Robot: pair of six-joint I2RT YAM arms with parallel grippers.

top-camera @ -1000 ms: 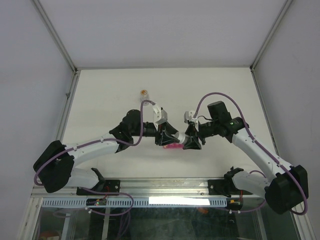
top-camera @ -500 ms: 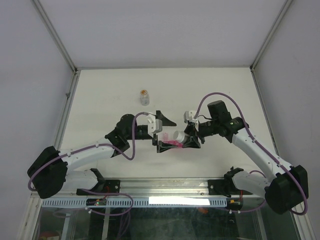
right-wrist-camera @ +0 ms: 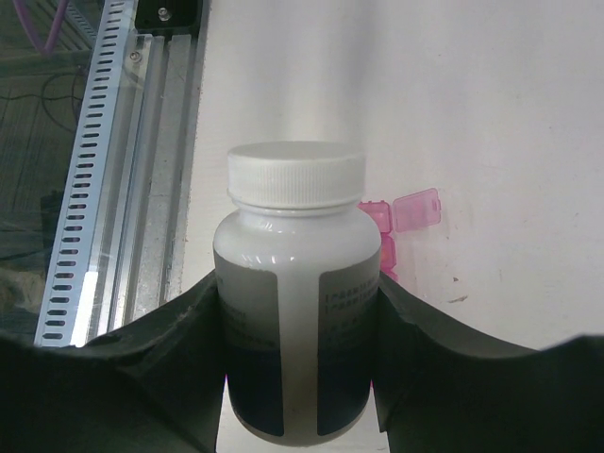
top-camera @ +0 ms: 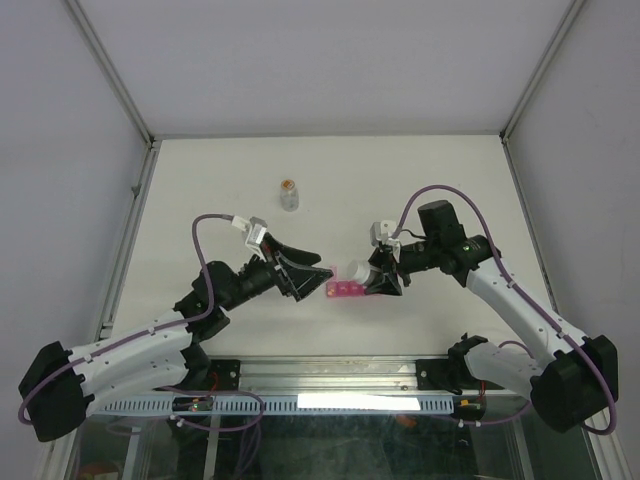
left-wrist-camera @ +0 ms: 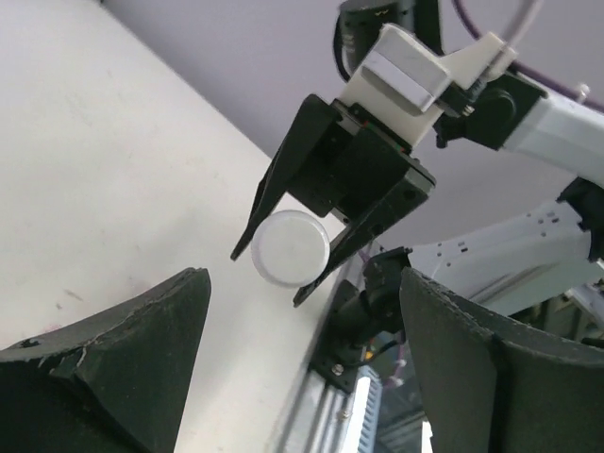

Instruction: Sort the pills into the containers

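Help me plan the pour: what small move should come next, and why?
Probably bring the open left tool forward onto the white cap and close. The right tool holds the bottle, cap on, by the pink pill box.

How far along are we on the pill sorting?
Early. Done: the pink organiser has a lid flipped open. In hand: the right pincer grips the white-capped bottle, cap on; the left pincer is open and empty, facing it. Left: uncapping and all the sorting; no loose pills show.
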